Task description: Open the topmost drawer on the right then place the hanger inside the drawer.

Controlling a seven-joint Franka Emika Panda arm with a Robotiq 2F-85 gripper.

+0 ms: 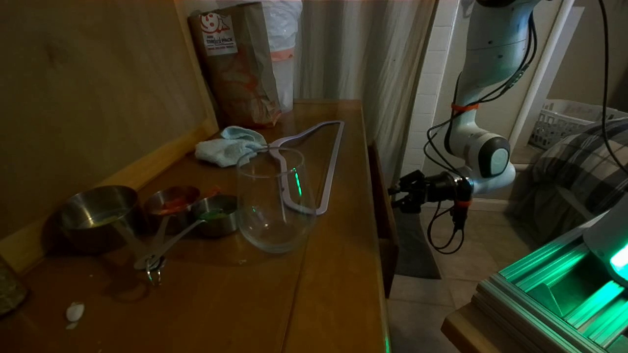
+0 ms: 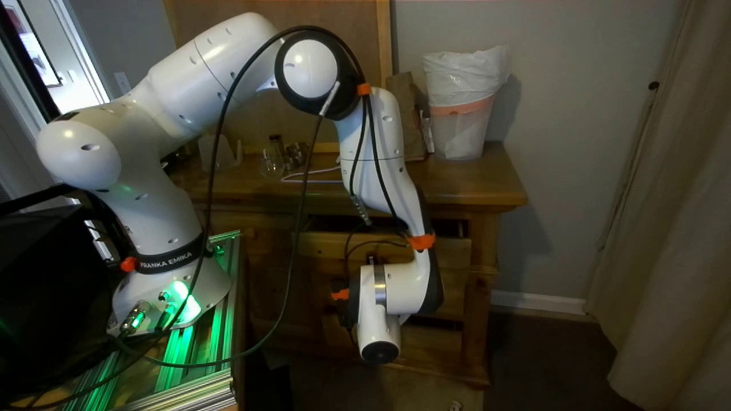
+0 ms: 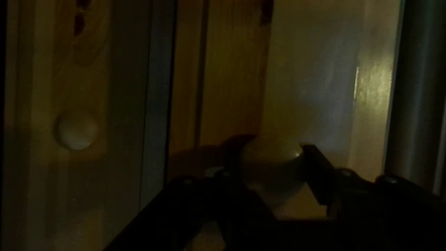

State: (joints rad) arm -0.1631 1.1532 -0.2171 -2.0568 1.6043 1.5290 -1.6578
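Knob (image 3: 270, 151) w/in gripper (image 3: 268, 165), drwr (image 1: 384, 218) ajar (hanger (image 1: 332, 168) atop)

Arm (image 2: 143, 200): "FRANKA EMIKA" is printed in white on the black band (image 2: 171, 260).
Bag (image 1: 238, 83): on a white label (image 1: 218, 37), under a red emblem (image 1: 212, 23), "PACK" can be read; the other words are blurred.

Clear glass (image 1: 277, 220) upright on bench (image 1: 338, 299), metal meas. cups (image 1: 174, 208) just beside; lt-blue cloth (image 1: 228, 149) near brown paper bag (image 1: 240, 78); bin (image 2: 460, 137) w/ white liner (image 2: 465, 74) next to bag.

The arm (image 2: 211, 65) is white, bands (image 2: 421, 242) orange, claw (image 1: 398, 193) black.
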